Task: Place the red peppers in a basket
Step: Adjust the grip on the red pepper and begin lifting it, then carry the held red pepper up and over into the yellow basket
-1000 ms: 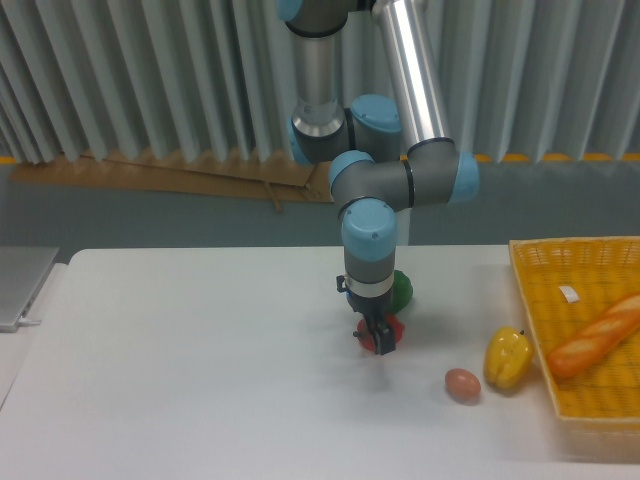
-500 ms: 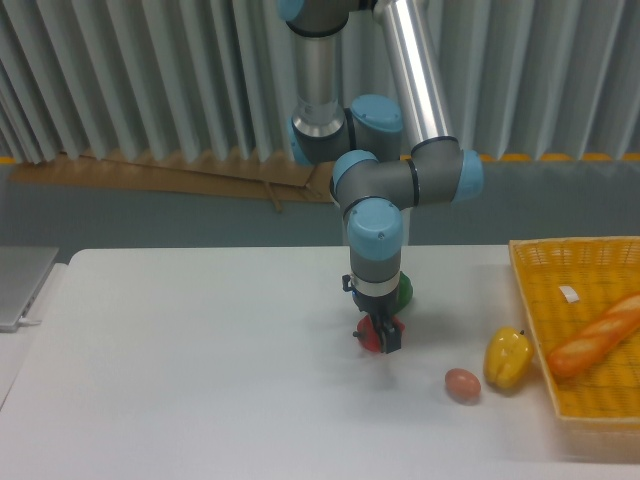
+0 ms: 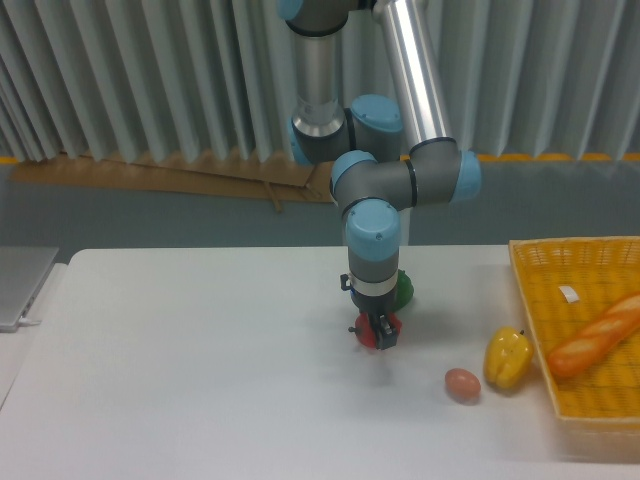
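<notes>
Currently gripper (image 3: 378, 334) pointing down, jaws gripping red pepper (image 3: 371, 332) at table (image 3: 200, 350) centre. Green pepper (image 3: 402, 290) sitting just behind. Basket (image 3: 535, 300) lying at 3 o'clock, well apart.

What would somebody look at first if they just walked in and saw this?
Probably the big grey and blue robot arm reaching down in the middle of the white table, with its gripper closed around the little red pepper. Next would be the bright yellow-orange basket at the right edge with a long bread loaf in it, and the yellow pepper and brown egg lying just beside it.
</notes>
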Robot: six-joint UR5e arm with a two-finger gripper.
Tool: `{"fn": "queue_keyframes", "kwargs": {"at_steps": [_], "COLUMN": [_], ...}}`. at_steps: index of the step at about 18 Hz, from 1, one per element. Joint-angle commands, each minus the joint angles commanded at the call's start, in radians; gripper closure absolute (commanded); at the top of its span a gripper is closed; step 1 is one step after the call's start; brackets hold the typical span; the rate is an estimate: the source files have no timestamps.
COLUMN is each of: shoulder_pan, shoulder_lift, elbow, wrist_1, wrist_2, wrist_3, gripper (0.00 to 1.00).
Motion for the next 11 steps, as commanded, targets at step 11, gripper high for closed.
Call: {"fn": "queue_keyframes", "kwargs": {"at_steps": [11], "shoulder_pan": [0.061], "shoulder_lift": [0.058], "elbow": [0.072], "wrist_1": [-0.044], "wrist_2": [-0.005], "wrist_3": [0.024], "gripper": [0.56]}}
